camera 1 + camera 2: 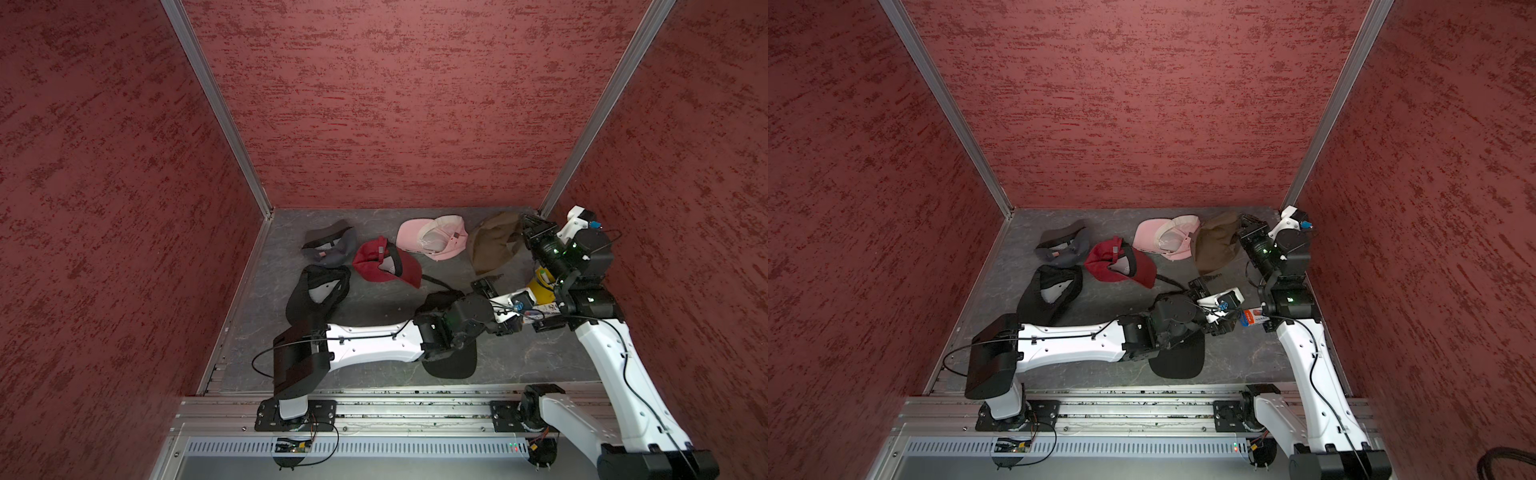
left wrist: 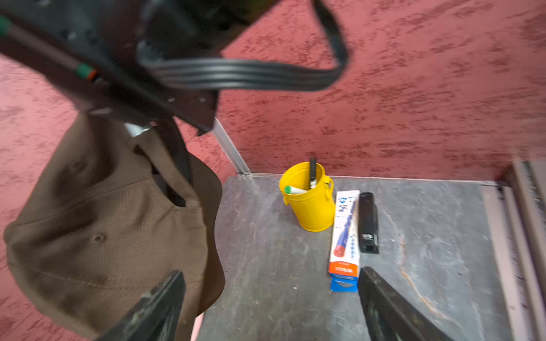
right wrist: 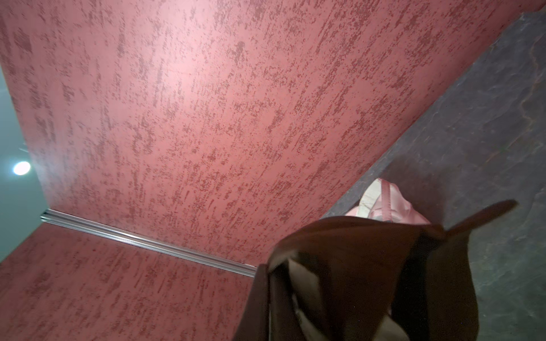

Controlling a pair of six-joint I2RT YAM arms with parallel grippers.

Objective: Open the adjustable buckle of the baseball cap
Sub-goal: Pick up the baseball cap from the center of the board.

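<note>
A: Holding brown cap (image 1: 494, 245) aloft by the back-right corner; right hand (image 1: 525, 230) clamped on it, left hand (image 1: 484, 286) wide open just below.

B: Pinch strap (image 2: 177, 159) near buckle (image 2: 136, 129), prob. that silver bit. Pull slowly.

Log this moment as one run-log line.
right claw: shut on brown cap, cap hanging | left claw: open, empty, beside cap

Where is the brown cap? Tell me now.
In both top views the brown cap hangs near the far right corner, held by the right gripper, beside the pink cap.
</note>
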